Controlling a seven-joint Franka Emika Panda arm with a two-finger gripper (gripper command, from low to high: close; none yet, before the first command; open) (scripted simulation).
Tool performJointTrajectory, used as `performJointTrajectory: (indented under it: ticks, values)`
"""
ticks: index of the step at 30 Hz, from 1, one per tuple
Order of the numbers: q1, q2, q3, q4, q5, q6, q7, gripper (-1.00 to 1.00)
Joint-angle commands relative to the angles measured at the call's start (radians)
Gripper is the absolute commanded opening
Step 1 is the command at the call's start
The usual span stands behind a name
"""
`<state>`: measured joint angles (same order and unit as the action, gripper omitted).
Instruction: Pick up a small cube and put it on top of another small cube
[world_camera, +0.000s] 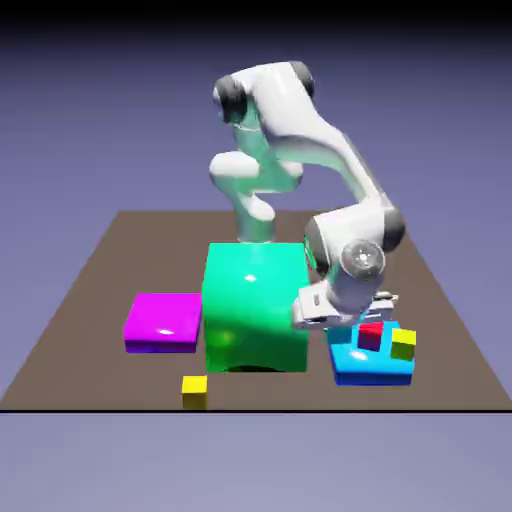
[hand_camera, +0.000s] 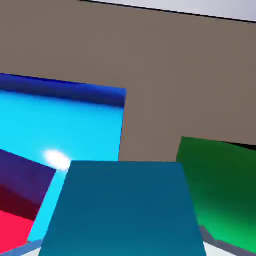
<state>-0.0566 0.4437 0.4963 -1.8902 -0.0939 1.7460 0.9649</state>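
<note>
Pinching teal cube (hand_camera: 125, 210), fingers (world_camera: 372, 322) beside red cube (world_camera: 371, 335); no writing visible.

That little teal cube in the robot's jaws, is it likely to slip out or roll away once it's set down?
Probably not roll: the teal cube shows flat faces and straight edges. It looks stiff, keeping its shape while gripped. Its finish may be glossy like the shiny blue slab, so a slip seems possible. Resting it on the equally tiny red cube could tip it if off-centre.
</note>
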Motion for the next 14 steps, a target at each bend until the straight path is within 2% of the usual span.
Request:
performJointTrajectory:
  ticks: [1, 6, 10, 11, 14]
  values:
    - [0.005, -0.006, 0.036, 0.001, -0.031, -0.011, -0.008, -1.00]
    - [0.022, -0.028, 0.159, 0.003, -0.130, -0.046, -0.035, -1.00]
    - [0.019, 0.012, 0.136, -0.129, -0.168, 0.116, -0.011, -1.00]
    - [0.019, 0.012, 0.136, -0.129, -0.168, 0.116, -0.011, 1.00]
    - [0.021, -0.009, 0.149, -0.058, -0.147, 0.029, -0.024, 1.00]
